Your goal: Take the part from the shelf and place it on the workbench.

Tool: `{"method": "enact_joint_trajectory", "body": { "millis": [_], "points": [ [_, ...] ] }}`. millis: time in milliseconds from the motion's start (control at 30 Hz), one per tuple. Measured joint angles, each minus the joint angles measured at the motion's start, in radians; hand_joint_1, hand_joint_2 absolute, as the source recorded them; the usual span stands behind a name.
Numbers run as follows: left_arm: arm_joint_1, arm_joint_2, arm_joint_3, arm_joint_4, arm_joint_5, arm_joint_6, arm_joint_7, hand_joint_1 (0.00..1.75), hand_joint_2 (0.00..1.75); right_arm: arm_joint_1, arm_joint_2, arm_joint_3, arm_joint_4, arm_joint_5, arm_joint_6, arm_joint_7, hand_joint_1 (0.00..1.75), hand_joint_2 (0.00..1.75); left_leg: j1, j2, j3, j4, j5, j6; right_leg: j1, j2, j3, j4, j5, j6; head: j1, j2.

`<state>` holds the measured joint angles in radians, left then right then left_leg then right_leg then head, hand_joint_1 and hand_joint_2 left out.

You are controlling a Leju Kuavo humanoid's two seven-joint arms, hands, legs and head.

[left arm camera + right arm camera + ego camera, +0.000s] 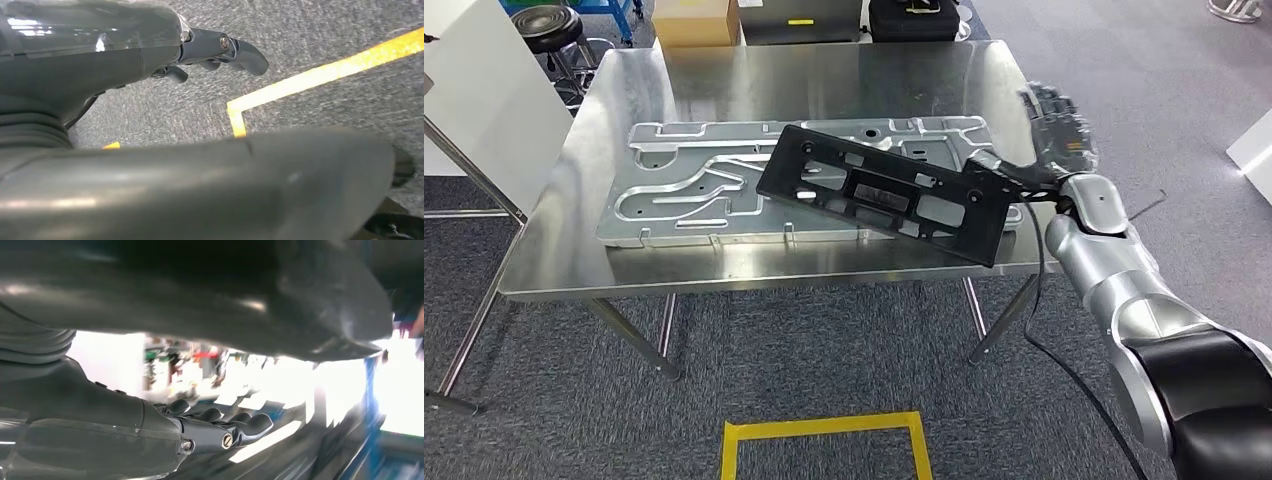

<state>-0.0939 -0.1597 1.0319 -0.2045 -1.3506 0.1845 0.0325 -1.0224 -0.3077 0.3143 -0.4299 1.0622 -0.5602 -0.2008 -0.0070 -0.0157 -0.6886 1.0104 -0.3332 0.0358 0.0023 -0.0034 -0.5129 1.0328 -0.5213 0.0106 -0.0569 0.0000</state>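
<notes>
While the silver stamped panel (714,185) is lying flat across the left and middle of the workbench (554,265), the black part (886,192) is sitting tilted on top of it, its right end reaching the panel's right end. That resting pose suggests it is being set down there. Just right of that end, the right hand (1056,130) is hovering with fingers apart, apparently let go. The left hand (220,52) is hanging over carpet, fingers loosely curled, holding nothing.
</notes>
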Motion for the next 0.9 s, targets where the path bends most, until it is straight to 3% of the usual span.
{"method": "enact_joint_trajectory", "body": {
  "millis": [33,133,167,200,267,300,333,367,400,433,500,533,567,633,700,800,833,900],
  "points": [
    [0.001,-0.001,0.000,0.000,-0.003,0.000,0.001,0.00,0.00,0.053,-0.028,-0.038,-0.035,-0.024,-0.045,-0.016,0.00,0.00,0.003,-0.003,0.002,-0.002,0.007,-0.005,0.006,-0.004,0.020,-0.032,0.000,-0.003,0.000,0.000],
    [0.006,0.000,0.000,0.000,-0.011,-0.004,0.007,0.00,0.00,0.259,-0.084,-0.180,-0.159,-0.056,-0.121,-0.053,0.00,0.00,0.008,-0.014,0.004,-0.011,0.017,-0.022,0.010,-0.016,0.025,-0.062,0.026,-0.013,0.000,0.000],
    [0.008,0.001,-0.001,0.000,-0.015,-0.005,0.011,0.00,0.00,0.333,-0.089,-0.236,-0.205,-0.052,-0.129,-0.063,0.00,0.00,0.007,-0.013,-0.003,0.002,-0.009,-0.027,0.006,-0.019,0.018,-0.069,0.040,-0.018,0.000,0.000],
    [0.011,0.002,-0.001,0.000,-0.018,-0.005,0.014,0.00,0.00,0.410,-0.091,-0.295,-0.254,-0.042,-0.135,-0.072,0.00,0.00,0.006,-0.011,-0.013,0.035,-0.054,-0.032,0.000,-0.021,0.007,-0.077,0.056,-0.021,0.000,0.000],
    [0.011,0.005,-0.004,0.000,-0.026,-0.004,0.017,0.00,0.00,0.559,-0.085,-0.406,-0.353,-0.016,-0.139,-0.085,0.00,0.00,0.011,-0.001,-0.037,0.156,-0.171,-0.042,-0.004,-0.026,-0.022,-0.078,0.081,-0.022,0.000,0.000],
    [0.012,0.006,-0.005,0.000,-0.028,-0.004,0.017,0.00,0.00,0.627,-0.078,-0.458,-0.400,-0.006,-0.139,-0.090,0.00,0.00,0.014,0.002,-0.042,0.219,-0.206,-0.049,-0.005,-0.029,-0.039,-0.076,0.091,-0.020,0.000,0.000],
    [0.012,0.008,-0.006,0.000,-0.029,-0.004,0.017,0.00,0.00,0.687,-0.067,-0.505,-0.443,-0.001,-0.139,-0.099,0.00,0.00,0.017,0.005,-0.037,0.263,-0.215,-0.054,-0.007,-0.031,-0.056,-0.072,0.100,-0.018,0.000,0.000],
    [0.012,0.010,-0.007,0.000,-0.029,-0.003,0.016,0.00,0.00,0.741,-0.050,-0.551,-0.484,0.000,-0.139,-0.115,0.00,0.00,0.018,0.007,-0.017,0.278,-0.200,-0.058,-0.008,-0.033,-0.073,-0.067,0.108,-0.016,0.000,0.000],
    [0.012,0.012,-0.007,0.000,-0.028,-0.001,0.014,0.00,0.00,0.788,-0.026,-0.598,-0.527,-0.006,-0.139,-0.142,0.00,0.00,0.020,0.008,0.019,0.258,-0.174,-0.060,-0.010,-0.033,-0.091,-0.060,0.116,-0.013,0.000,0.000],
    [0.012,0.015,-0.007,0.000,-0.026,0.002,0.009,0.00,0.00,0.830,0.005,-0.647,-0.569,-0.025,-0.139,-0.187,0.00,0.00,0.020,0.008,0.073,0.204,-0.154,-0.060,-0.012,-0.032,-0.106,-0.052,0.123,-0.010,0.000,0.000],
    [0.010,0.018,-0.007,0.000,-0.025,0.011,-0.002,0.00,0.00,0.886,0.088,-0.757,-0.636,-0.112,-0.139,-0.317,0.00,0.00,0.017,0.006,0.192,0.053,-0.170,-0.052,-0.013,-0.027,-0.127,-0.039,0.136,-0.001,0.000,0.000],
    [0.008,0.018,-0.008,0.000,-0.026,0.015,-0.006,0.00,0.00,0.898,0.130,-0.810,-0.653,-0.160,-0.139,-0.378,0.00,0.00,0.014,0.005,0.230,-0.002,-0.188,-0.046,-0.013,-0.024,-0.130,-0.036,0.143,0.004,0.000,0.000],
    [0.007,0.019,-0.008,0.000,-0.028,0.020,-0.011,0.00,0.00,0.904,0.176,-0.871,-0.660,-0.203,-0.140,-0.428,0.00,0.00,0.010,0.005,0.246,-0.032,-0.201,-0.040,-0.014,-0.022,-0.131,-0.037,0.151,0.010,0.000,0.000],
    [0.005,0.018,-0.008,0.000,-0.029,0.026,-0.017,0.00,0.00,0.912,0.241,-0.969,-0.660,-0.243,-0.140,-0.474,0.00,0.00,0.008,0.007,0.242,-0.040,-0.193,-0.028,-0.015,-0.020,-0.128,-0.044,0.168,0.021,0.000,0.000],
    [0.004,0.018,-0.008,0.000,-0.030,0.028,-0.018,0.00,0.00,0.917,0.267,-1.010,-0.658,-0.252,-0.140,-0.485,0.00,0.00,0.008,0.008,0.238,-0.041,-0.185,-0.022,-0.015,-0.019,-0.128,-0.048,0.176,0.026,0.000,0.000],
    [0.004,0.018,-0.008,0.000,-0.031,0.029,-0.019,0.00,0.00,0.919,0.281,-1.036,-0.651,-0.253,-0.140,-0.486,0.00,0.00,0.010,0.010,0.233,-0.045,-0.177,-0.018,-0.016,-0.016,-0.132,-0.043,0.165,0.028,0.000,0.000],
    [0.003,0.017,-0.009,0.000,-0.033,0.031,-0.019,0.00,0.00,0.919,0.302,-1.078,-0.628,-0.252,-0.140,-0.488,0.00,0.00,0.012,0.012,0.223,-0.048,-0.166,-0.012,-0.018,-0.013,-0.143,-0.015,0.127,0.031,0.000,0.000],
    [0.000,0.015,-0.012,0.000,-0.042,0.034,-0.018,0.00,0.00,0.911,0.360,-1.258,-0.443,-0.242,-0.095,-0.447,0.00,0.00,0.010,0.021,0.175,-0.049,-0.123,-0.001,-0.023,-0.005,-0.179,0.146,0.014,0.038,0.000,0.000]
  ]
}}
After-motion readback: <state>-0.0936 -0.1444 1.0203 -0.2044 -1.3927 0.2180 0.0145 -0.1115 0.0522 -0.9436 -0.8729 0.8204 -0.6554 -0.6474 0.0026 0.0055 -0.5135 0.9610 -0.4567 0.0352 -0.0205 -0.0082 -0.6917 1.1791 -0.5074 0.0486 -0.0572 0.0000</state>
